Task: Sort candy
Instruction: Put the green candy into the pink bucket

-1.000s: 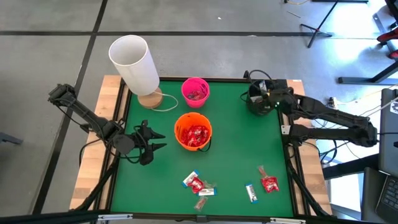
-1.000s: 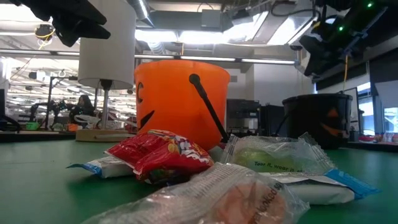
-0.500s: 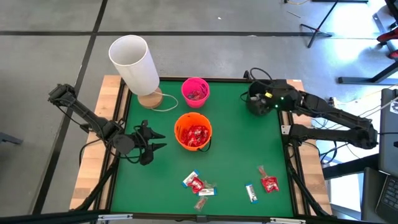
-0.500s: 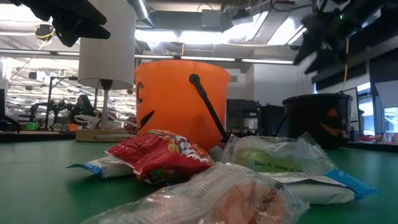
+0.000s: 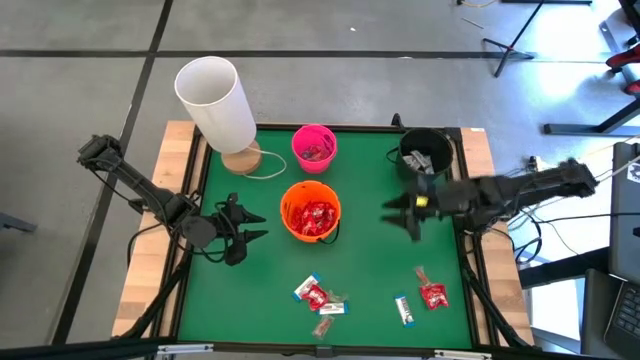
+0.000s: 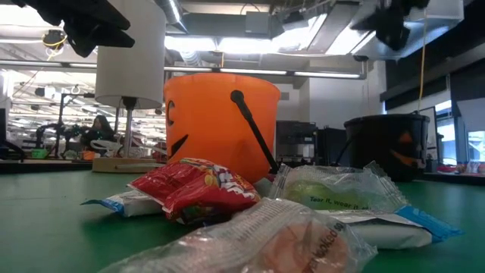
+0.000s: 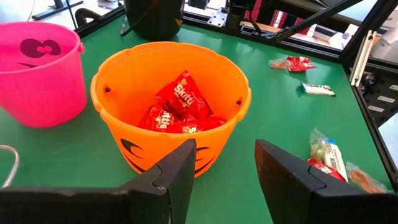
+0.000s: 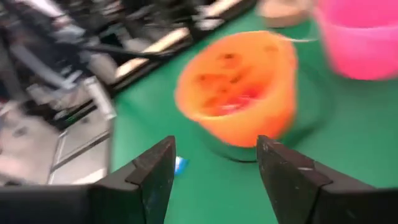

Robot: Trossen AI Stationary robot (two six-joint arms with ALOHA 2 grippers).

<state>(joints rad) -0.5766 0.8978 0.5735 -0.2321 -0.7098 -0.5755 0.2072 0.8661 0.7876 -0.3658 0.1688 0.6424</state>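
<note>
Since a second ago the right gripper [image 5: 405,212] has left the black bucket [image 5: 425,152] at the table's far right corner and now hangs over bare green mat between that bucket and the orange bucket [image 5: 311,211], its fingers spread with nothing between them. Red candy [image 7: 180,106] fills the bottom of the orange bucket, and a few pieces lie in the pink bucket [image 5: 314,146] behind it. A wrapper or two shows inside the black bucket. Loose candy remains on the near part of the table [image 5: 370,270]: one cluster [image 5: 318,297] of red and clear wrappers below the orange bucket, and a second small group [image 5: 425,296] toward the right edge. Left gripper [image 5: 245,227] waits just left of the orange bucket, fingers parted and holding nothing, pointing at the bucket's side
</note>
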